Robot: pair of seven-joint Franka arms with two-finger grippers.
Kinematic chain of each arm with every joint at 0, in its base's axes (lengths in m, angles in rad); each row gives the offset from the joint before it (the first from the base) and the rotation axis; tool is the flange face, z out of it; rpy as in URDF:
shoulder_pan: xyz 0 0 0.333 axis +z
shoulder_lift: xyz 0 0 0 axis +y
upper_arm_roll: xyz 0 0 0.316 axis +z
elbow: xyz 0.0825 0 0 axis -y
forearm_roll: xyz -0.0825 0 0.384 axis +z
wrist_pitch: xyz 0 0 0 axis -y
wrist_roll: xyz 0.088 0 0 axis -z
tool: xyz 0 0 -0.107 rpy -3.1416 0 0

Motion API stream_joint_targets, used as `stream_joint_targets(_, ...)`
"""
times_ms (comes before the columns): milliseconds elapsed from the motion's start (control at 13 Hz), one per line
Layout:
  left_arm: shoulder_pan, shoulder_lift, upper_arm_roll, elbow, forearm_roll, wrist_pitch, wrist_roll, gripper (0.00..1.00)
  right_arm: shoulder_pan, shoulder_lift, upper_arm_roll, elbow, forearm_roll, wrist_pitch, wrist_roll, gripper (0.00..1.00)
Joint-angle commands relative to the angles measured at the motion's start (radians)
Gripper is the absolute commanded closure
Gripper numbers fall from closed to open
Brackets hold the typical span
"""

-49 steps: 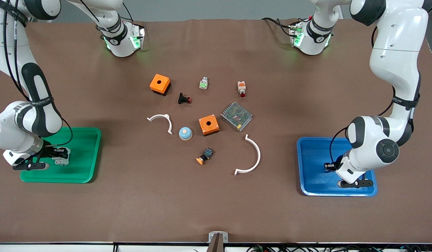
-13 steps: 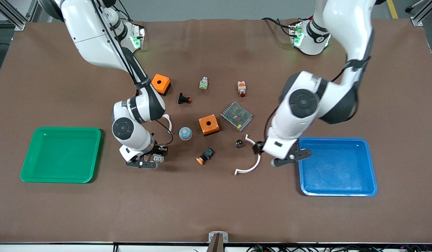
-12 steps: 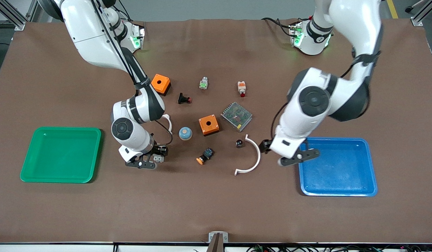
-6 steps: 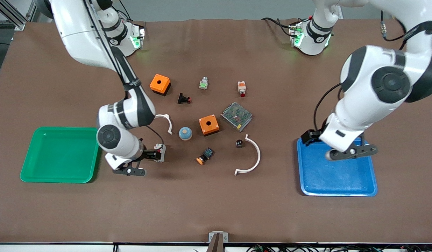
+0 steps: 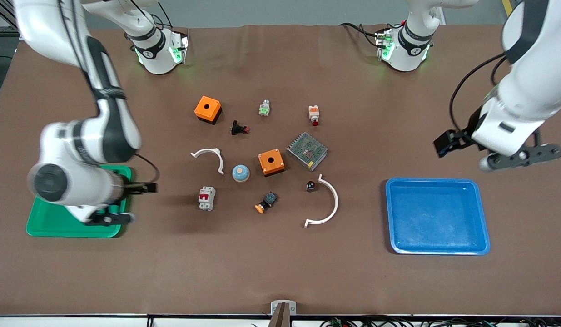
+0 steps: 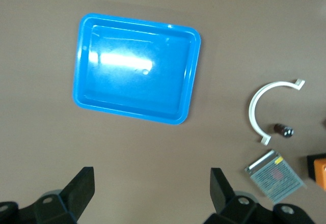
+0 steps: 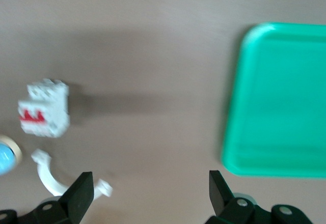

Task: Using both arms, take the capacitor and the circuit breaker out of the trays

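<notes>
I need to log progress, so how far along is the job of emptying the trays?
Looks finished: the circuit breaker and the capacitor lie on the table, outside the green tray and blue tray. Nothing is in hand: right gripper and left gripper are open and empty. Nothing appears left.

Circuit breaker (image 5: 206, 198) went from the green tray (image 5: 48, 225) to the bare tabletop (image 5: 244, 263), near the blue dome. Capacitor (image 5: 310, 185) left the blue tray (image 5: 437, 249), ending beside the larger white arc (image 5: 328, 202). Right pincer (image 5: 108, 219) let go, withdrew over the green tray. Left pincer (image 5: 516, 156) rose, empty.
</notes>
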Motion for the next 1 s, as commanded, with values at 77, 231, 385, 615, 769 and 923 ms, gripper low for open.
stream_joint_targets(77, 0.053, -0.074, -0.013, -0.042, 0.01, -0.041, 0.148, 0.0, -0.106, -0.177, 0.02, -0.085, -0.026, -0.114, -0.089, 0.0)
stream_joint_targets(231, 0.083, -0.126, -0.011, -0.083, 0.002, -0.052, 0.249, 0.0, -0.138, -0.237, 0.02, -0.08, -0.05, -0.194, -0.091, 0.0)
stream_joint_targets(385, 0.11, -0.185, -0.016, -0.138, -0.005, -0.054, 0.297, 0.0, -0.161, -0.282, 0.021, -0.073, -0.087, -0.234, -0.091, 0.0)
stream_joint_targets(615, 0.119, -0.217, -0.014, -0.163, -0.01, -0.063, 0.32, 0.0, -0.193, -0.305, 0.021, -0.038, -0.087, -0.284, -0.112, 0.0)
stream_joint_targets(769, 0.116, -0.226, -0.013, -0.165, 0.001, -0.063, 0.318, 0.0, -0.198, -0.296, 0.023, 0.028, -0.089, -0.312, -0.12, 0.0)
stream_joint_targets(923, 0.117, -0.229, -0.016, -0.162, 0.004, -0.078, 0.318, 0.0, -0.196, -0.293, 0.023, 0.07, -0.093, -0.334, -0.114, 0.0)
